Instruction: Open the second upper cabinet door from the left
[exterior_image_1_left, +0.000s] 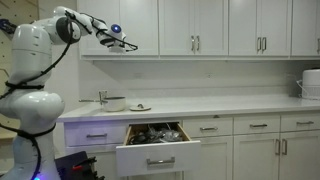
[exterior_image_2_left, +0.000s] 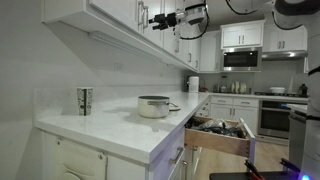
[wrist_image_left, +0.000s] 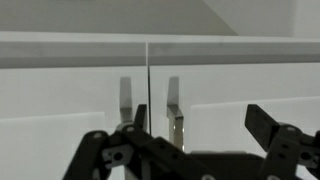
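Far left in an exterior view: white arm (exterior_image_1_left: 35, 70) reaches up toward the upper cabinets, tool (exterior_image_1_left: 127, 44) held at the row of doors.

Wrist view: tool (wrist_image_left: 200, 120) spread wide, nothing held. Left finger (wrist_image_left: 140, 118) sits at the vertical seam between two doors; right finger (wrist_image_left: 262, 125) is well over to the right. Leftmost door (wrist_image_left: 60, 110) lies left of the seam, its handle (wrist_image_left: 124, 100) just beside the gap. Right of the seam is the second upper cabinet door (wrist_image_left: 240, 105), closed and flush with its neighbour. Its silver bar handle (wrist_image_left: 176, 112) stands upright near the left edge, between the two fingers. Contact with the handle cannot be judged from this angle.

Same door in an exterior view (exterior_image_1_left: 140, 25): just right of the tool, shut.

Below, on the worktop (exterior_image_1_left: 230, 105): a pot (exterior_image_1_left: 114, 102), then a small plate (exterior_image_1_left: 140, 107) just right of it. Under the worktop a drawer (exterior_image_1_left: 160, 158) stands pulled out, dark items inside, too small to name.

Oblique exterior view: tool (exterior_image_2_left: 163, 19) up against the upper doors, pot (exterior_image_2_left: 153, 106) on the worktop, a cup (exterior_image_2_left: 84, 100) to its left.
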